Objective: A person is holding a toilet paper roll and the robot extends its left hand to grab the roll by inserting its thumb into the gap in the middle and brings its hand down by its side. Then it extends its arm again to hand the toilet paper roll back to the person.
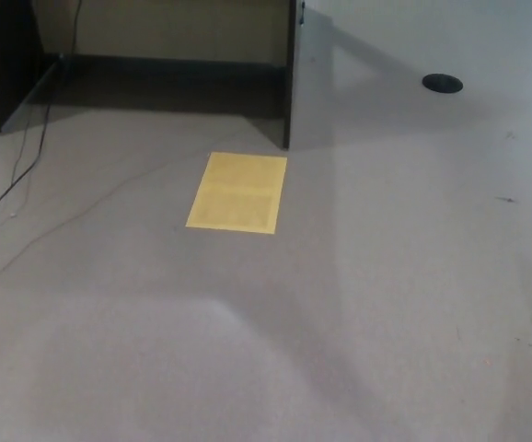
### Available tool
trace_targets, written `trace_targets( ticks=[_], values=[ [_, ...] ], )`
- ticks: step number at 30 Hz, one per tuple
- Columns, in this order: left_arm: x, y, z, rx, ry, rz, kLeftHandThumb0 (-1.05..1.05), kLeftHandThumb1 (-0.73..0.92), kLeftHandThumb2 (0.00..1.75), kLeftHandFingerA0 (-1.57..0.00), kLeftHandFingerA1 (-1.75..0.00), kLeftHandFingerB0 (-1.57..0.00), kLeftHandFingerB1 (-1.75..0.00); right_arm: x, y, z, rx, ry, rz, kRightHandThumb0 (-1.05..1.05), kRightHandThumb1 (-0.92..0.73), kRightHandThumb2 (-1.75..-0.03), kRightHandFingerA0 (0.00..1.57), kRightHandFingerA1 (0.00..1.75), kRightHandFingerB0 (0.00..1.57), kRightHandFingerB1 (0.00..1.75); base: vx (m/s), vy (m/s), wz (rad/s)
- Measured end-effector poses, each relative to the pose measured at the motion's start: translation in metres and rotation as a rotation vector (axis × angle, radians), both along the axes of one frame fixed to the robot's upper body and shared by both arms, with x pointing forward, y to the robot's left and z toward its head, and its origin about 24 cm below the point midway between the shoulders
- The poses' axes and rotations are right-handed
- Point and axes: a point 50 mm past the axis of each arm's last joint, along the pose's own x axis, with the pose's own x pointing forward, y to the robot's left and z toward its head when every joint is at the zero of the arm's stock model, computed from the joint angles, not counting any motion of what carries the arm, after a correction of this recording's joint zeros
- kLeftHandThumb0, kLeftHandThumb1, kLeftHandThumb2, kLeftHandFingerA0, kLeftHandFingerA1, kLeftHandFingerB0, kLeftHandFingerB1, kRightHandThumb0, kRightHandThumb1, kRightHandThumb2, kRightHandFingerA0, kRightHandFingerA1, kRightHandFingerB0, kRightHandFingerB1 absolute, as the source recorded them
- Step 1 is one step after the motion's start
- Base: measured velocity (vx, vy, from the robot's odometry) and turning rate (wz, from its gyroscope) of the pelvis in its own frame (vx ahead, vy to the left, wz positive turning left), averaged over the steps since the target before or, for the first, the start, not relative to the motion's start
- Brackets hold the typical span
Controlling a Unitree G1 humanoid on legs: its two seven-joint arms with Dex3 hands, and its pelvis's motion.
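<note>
Neither of my hands shows from my head camera, so I cannot tell whether the left or the right one is clenched, released or grasping anything. The toilet paper roll does not show either, so I cannot place it, and the person is out of view as well.

Nearest to me lies one stretch of grey carpet [358, 350], filling the whole lower half of the view, with soft bands of shadow running across it. A few small dark flecks sit on it toward the right, too small to tell what they are.

Farther out, a little left of centre, one yellow sheet [237, 191] lies flat on the carpet, a rectangle with its long sides running away from me. It touches nothing else.

At the left edge, thin cables [16, 175] trail over the carpet; I count three lines, one dark and one pale, running from the near left up toward the far left corner, and another pale one curving toward the yellow sheet.

Just beyond the sheet stands one dark upright panel [290, 83], its foot on the carpet a short way behind the sheet's far right corner. A second dark panel [4, 55] stands at the far left. Between them a pale wall [174, 28] with a dark strip at its base closes the back.

At the far right, one round black disc [442, 83] lies in the carpet, well apart from the rest.
</note>
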Motion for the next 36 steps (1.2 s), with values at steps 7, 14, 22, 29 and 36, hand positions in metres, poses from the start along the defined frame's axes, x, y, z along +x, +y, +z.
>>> trace_targets(
  ticks=[7,14,22,29,36],
  values=[
    [0.057,-0.059,0.067,-0.032,-0.323,-0.218,-0.1,0.62,0.82,-0.97,-1.45,-0.89,-1.15,0.004,0.001,0.001,0.003,-0.008,0.001,-0.42,-0.71,-0.61,0.61,0.53,0.46,0.4,0.0,0.0,0.0],
    [0.094,-0.144,0.148,-0.082,-0.624,-0.481,-0.17,0.7,0.68,-0.86,-1.58,-0.83,-1.06,0.014,0.002,0.005,0.009,-0.028,0.005,-0.42,-0.7,-0.61,0.62,0.56,0.47,0.41,0.0,0.0,0.0],
    [0.093,-0.238,0.213,-0.136,-0.791,-0.747,-0.21,0.73,0.69,-0.78,-1.64,-0.7,-1.38,0.019,0.002,0.007,0.018,-0.034,0.006,-0.46,-0.55,-0.89,0.58,0.66,0.41,0.54,0.0,0.0,0.0],
    [0.079,-0.306,0.255,-0.121,-0.857,-0.905,-0.33,0.58,0.59,-0.84,-1.66,-0.87,-0.8,0.025,0.003,0.009,0.021,-0.04,0.008,-0.46,-0.57,-0.89,0.6,0.67,0.41,0.54,0.0,0.0,0.0],
    [0.061,-0.354,0.268,0.048,-0.867,-0.995,-0.23,0.78,0.66,-0.84,-1.71,-0.74,-1.22,0.04,0.003,0.015,0.027,-0.057,0.011,-0.41,-0.72,-0.61,0.62,0.57,0.46,0.4,0.0,0.0,0.0]
  ],
)
